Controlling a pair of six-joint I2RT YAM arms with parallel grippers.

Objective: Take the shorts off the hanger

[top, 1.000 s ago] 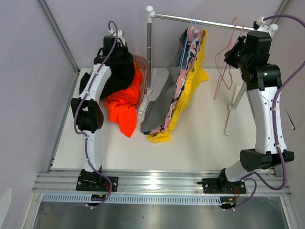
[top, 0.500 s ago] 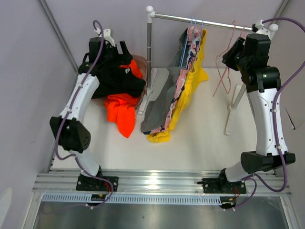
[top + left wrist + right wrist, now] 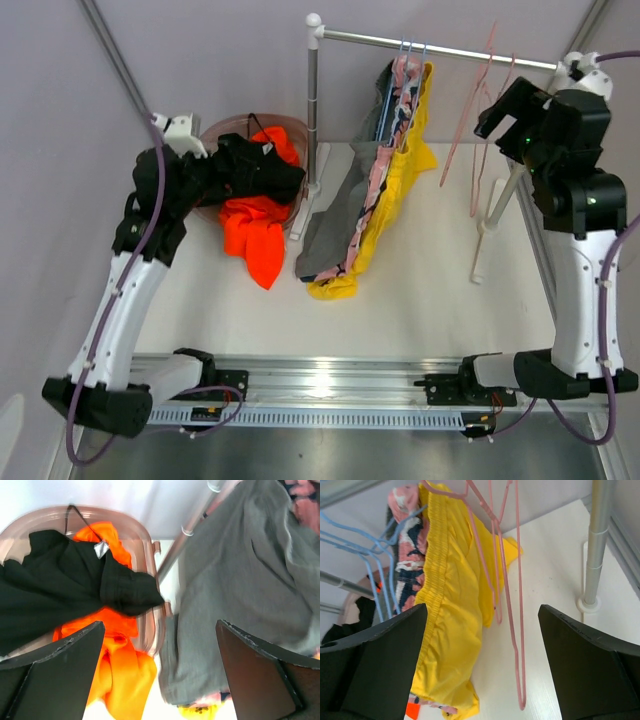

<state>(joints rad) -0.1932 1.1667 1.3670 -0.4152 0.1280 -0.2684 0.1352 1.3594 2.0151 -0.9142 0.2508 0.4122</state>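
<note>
At the far left, the left pincer (image 3: 160,625) stood wide open with nothing between its fingers (image 3: 55,670), pointing at a translucent pink basin (image 3: 212,133) on the white worktop (image 3: 430,290). From above, it was close beside the cloth in the basin; I could not tell whether it touched.

The black shorts (image 3: 255,170) lay bunched across the basin, and a thin dark hook (image 3: 74,514) stood up above them. The orange shorts (image 3: 255,235) lay under the black pair, spilling over the basin's near rim onto the worktop.

Just right of the basin rose the rack's upright pole (image 3: 313,100), carrying a horizontal rail (image 3: 455,47). Three garments hung from blue wire hangers (image 3: 405,52) on that rail, pressed together and trailing down toward the worktop. They were the grey shorts (image 3: 330,235) on the left, the pink shorts with dark-blue shapes (image 3: 372,180) in the middle, and the yellow shorts (image 3: 403,170) on the right.

Further right along the rail hung bare pink wire hangers (image 3: 519,630), apart from the yellow pair. The right pincer (image 3: 482,607) was raised near them with its jaws spread wide, gripping nothing, and the hangers did not touch its fingers. The rack's right-hand post (image 3: 599,540) stood beyond.
</note>
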